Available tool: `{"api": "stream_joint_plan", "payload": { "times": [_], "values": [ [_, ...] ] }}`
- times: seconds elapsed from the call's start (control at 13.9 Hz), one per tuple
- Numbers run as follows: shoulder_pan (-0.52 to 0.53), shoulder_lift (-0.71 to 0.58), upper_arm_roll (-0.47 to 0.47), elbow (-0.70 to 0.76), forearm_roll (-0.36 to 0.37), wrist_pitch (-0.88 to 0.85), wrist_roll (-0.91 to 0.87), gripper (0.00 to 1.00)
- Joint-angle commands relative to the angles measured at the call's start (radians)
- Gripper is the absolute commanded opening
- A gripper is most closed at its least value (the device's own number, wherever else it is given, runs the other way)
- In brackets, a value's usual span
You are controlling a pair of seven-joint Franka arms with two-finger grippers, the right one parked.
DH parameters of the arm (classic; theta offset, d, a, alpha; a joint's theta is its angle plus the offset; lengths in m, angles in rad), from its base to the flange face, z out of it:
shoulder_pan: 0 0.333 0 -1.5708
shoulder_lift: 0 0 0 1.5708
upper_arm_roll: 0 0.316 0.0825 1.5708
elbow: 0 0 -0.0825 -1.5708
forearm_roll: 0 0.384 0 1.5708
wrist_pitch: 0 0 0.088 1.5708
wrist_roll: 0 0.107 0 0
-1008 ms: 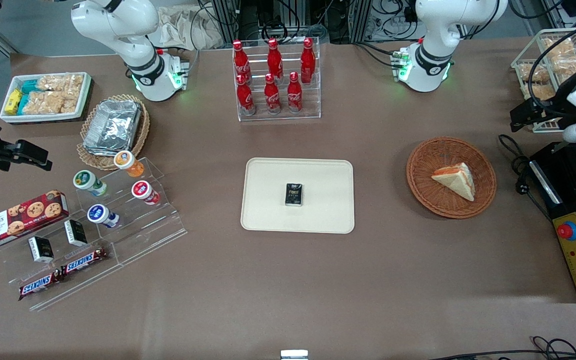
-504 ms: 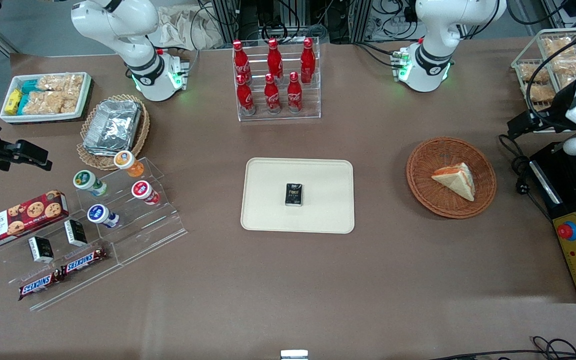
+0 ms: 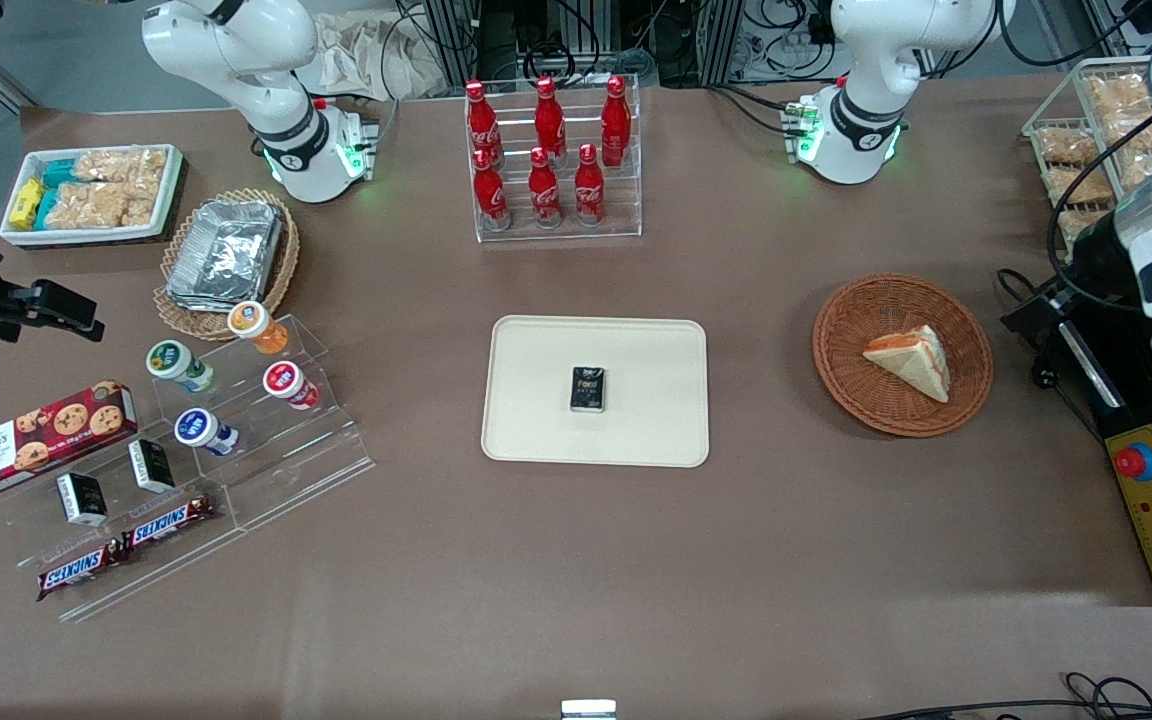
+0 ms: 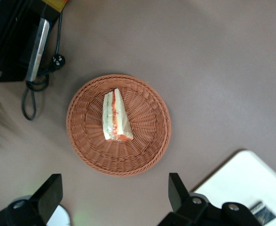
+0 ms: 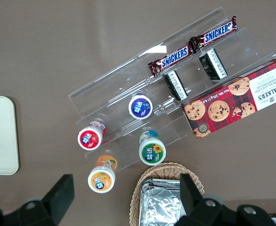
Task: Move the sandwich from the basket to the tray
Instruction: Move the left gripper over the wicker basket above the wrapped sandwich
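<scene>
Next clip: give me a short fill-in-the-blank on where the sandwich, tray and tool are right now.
1. The sandwich lies in the ____.
2. The only thing on the tray is a small ____ packet.
3. The tool, high above the table beside the basket, has its fingers ____.

Missing words: basket; black; open

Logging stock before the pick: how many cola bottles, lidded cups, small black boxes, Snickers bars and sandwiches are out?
Red cola bottles: 6
Round lidded cups: 4
Small black boxes: 3, one on the tray
Snickers bars: 2
Sandwich: 1, in the basket
Total: 16
End effector hangs open above the table beside the basket.
</scene>
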Motion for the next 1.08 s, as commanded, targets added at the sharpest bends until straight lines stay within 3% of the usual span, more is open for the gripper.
{"api": "stream_joint_plan", "payload": {
  "times": [0.0,0.43,1.01],
  "values": [
    [0.004,-0.076,0.018,-0.175,0.014,0.114,-0.117,1.00],
    [0.004,-0.094,0.046,-0.454,0.012,0.388,-0.316,1.00],
    [0.003,-0.018,0.075,-0.620,-0.007,0.646,-0.376,1.00]
  ]
}}
